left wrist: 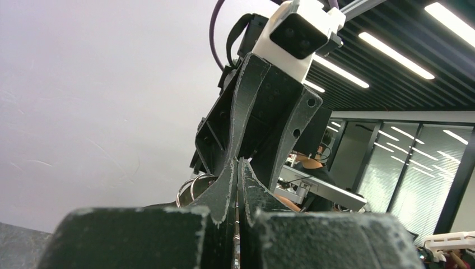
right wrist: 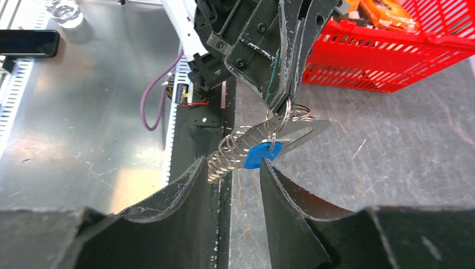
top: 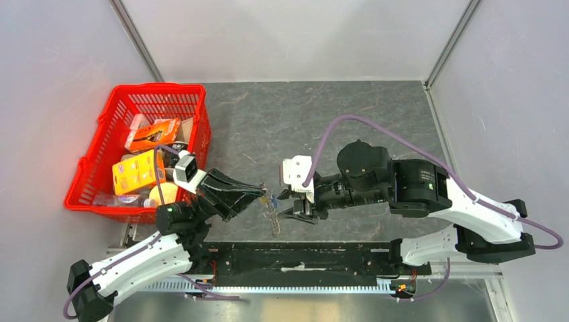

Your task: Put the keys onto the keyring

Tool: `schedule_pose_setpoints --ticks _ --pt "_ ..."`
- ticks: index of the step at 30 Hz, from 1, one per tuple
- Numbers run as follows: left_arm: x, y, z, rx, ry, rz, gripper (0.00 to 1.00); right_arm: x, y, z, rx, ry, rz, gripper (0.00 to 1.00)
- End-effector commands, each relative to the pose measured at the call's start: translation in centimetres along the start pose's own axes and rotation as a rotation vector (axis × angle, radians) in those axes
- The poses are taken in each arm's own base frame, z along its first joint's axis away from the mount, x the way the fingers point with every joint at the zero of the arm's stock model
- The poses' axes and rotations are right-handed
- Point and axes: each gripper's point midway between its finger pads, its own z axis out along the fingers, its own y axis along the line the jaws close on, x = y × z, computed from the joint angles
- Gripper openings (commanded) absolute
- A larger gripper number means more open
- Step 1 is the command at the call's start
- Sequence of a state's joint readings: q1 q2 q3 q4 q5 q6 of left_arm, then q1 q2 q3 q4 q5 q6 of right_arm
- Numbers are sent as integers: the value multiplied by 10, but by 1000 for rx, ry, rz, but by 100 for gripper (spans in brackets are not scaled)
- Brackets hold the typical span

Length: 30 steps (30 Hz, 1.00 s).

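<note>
Left gripper (right wrist: pixel 285 102) pinching the keyring (right wrist: pixel 298 116), we are holding the right gripper (right wrist: pixel 232 163) open just short of the key (right wrist: pixel 256 154) — light, likely slippery, best gripped by its flat head.

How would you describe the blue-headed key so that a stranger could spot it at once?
Start at the red basket, then look right of it, where the left tool pinches the keyring. The blue-headed key hangs from that, close to the open right tool. It is the only bright blue piece; everything beside it is silver, grey or yellow.
</note>
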<state>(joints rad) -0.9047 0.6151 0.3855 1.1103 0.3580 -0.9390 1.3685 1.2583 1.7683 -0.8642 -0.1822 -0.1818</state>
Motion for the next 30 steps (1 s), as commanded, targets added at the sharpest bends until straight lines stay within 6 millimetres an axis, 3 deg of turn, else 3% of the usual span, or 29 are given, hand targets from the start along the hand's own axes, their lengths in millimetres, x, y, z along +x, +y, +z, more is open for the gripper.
schedule_pose_setpoints --ticks 1,11,23,30 --pt "-18 -15 2 49 -76 -11 2 -20 -14 -1 88 -70 -91 47" --pt "-16 -17 -1 61 -79 -21 2 -35 -19 -1 132 -114 -103 42" --pt "-17 -24 0 92 -71 -20 2 -40 -20 5 134 -113 -87 24" --pt "-18 -25 0 96 -75 -18 2 -39 -21 5 139 -109 -85 3"
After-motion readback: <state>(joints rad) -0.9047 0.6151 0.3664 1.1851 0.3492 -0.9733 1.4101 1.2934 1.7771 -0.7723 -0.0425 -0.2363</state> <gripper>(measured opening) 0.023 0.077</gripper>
